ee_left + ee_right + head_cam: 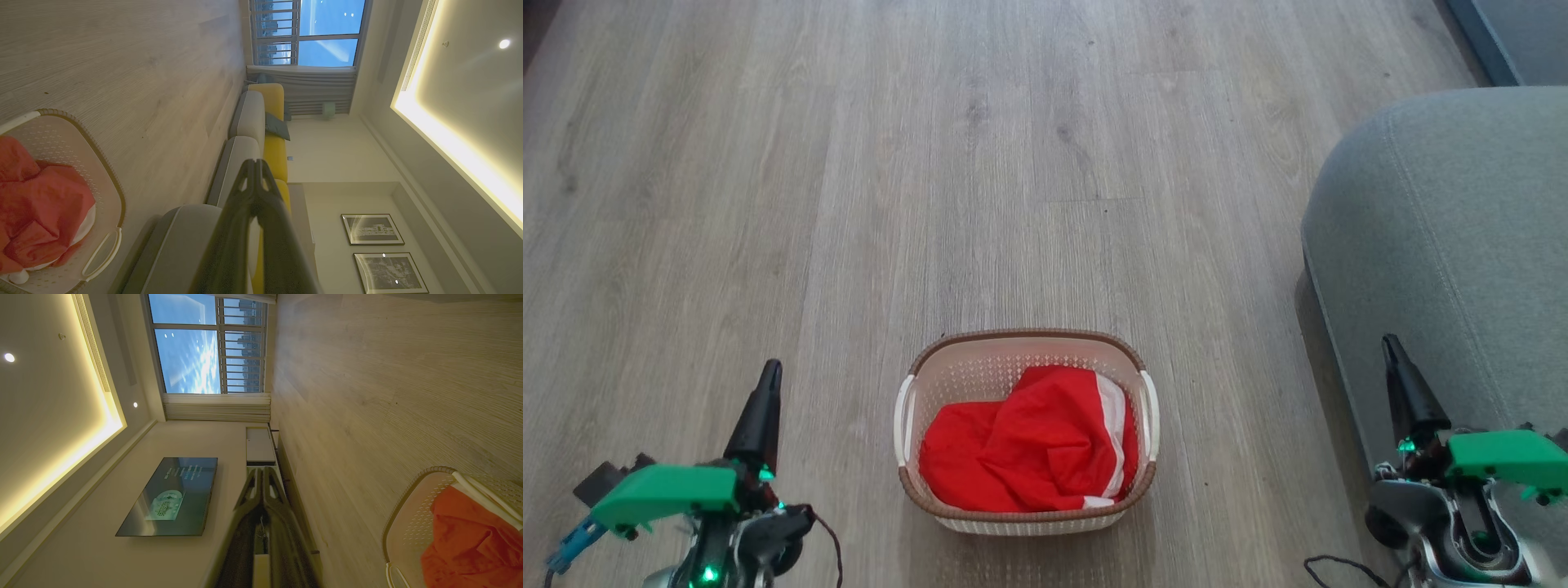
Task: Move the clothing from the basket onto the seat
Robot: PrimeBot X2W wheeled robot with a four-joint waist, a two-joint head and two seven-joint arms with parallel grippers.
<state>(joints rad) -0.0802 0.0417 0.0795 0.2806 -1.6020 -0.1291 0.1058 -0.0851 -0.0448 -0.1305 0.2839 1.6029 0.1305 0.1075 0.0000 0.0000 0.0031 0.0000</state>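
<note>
Clothing point(1029, 453) heaped in basket point(1021, 335) on floor point(849, 163), white band along its right edge. Seat point(1445, 229) off to the right, apart from basket. Left gripper point(770, 371) low left, right gripper point(1390, 347) low right before seat — both with jaws pressed together, gripping nothing, well clear of clothing.
</note>
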